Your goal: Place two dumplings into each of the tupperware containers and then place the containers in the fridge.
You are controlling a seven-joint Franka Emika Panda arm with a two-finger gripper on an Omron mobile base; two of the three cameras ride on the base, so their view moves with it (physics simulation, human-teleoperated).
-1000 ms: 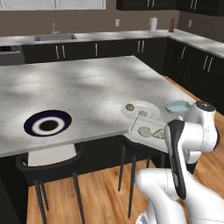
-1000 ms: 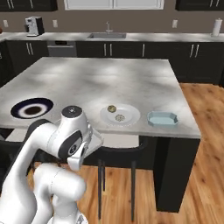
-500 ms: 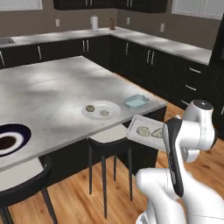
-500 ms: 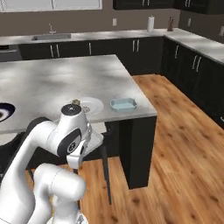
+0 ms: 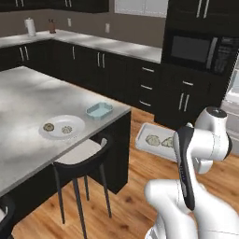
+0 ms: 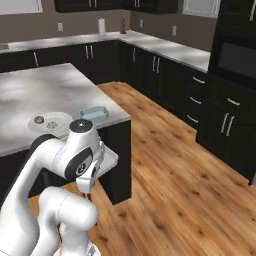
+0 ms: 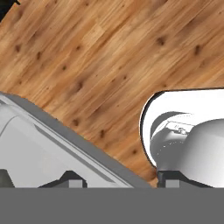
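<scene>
Hand (image 7: 117, 183) around translucent white tub (image 5: 156, 140), two beige dumplings (image 5: 152, 139) inside

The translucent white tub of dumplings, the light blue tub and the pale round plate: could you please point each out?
Translucent white tub (image 5: 150, 131), left base view, its near rim.
Light blue tub (image 5: 99, 110), left base view, its middle.
Pale round plate (image 5: 74, 123), left base view, bare right part.

A tub (image 5: 156, 140) is held off the counter's end, above the wooden floor (image 6: 190, 185), with two dumplings (image 5: 159, 140) side by side in it. On the counter (image 5: 28, 121) behind — near its corner — a second tub (image 5: 99, 110) lies, a plate (image 5: 62, 127) with two more lumps beside it. A stool (image 5: 81, 163) is tucked under the counter's edge; a microwave (image 5: 198, 49) is set into the cabinets beyond.
</scene>
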